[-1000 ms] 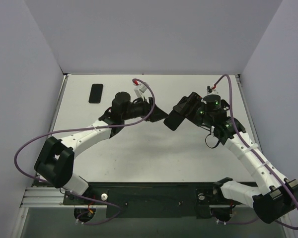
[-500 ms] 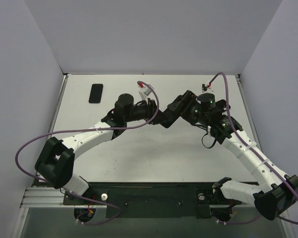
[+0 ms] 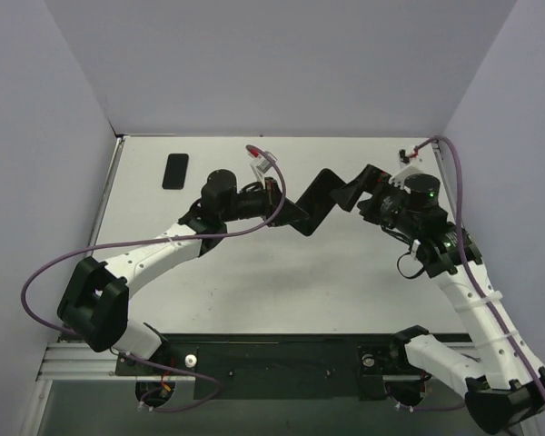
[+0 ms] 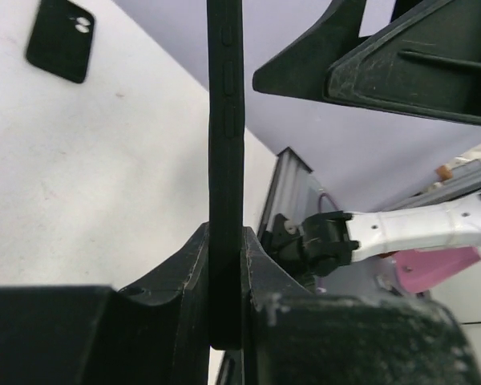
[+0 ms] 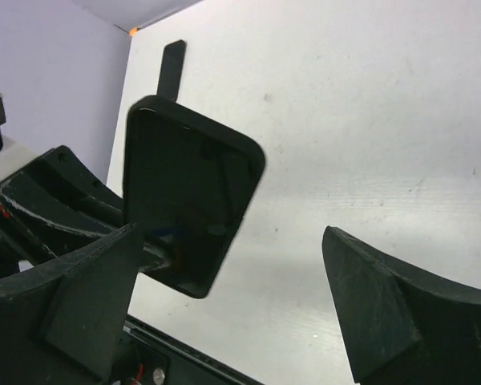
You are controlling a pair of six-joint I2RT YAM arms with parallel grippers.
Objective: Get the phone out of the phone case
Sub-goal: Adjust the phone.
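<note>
Top external view: the phone case is held tilted above the middle of the desk, its lower end clamped in the left end effector. From the left wrist the case is seen edge-on, upright between the two fingers, which are pressed against its faces — moulded side buttons are visible along the edge. The right end effector is spread wide just beside the case's upper end, with nothing gripped; in the left wrist view a gap is seen between its finger and the case. The phone is seen lying flat at the far left of the desk — well apart from both arms, two lenses facing up.
</note>
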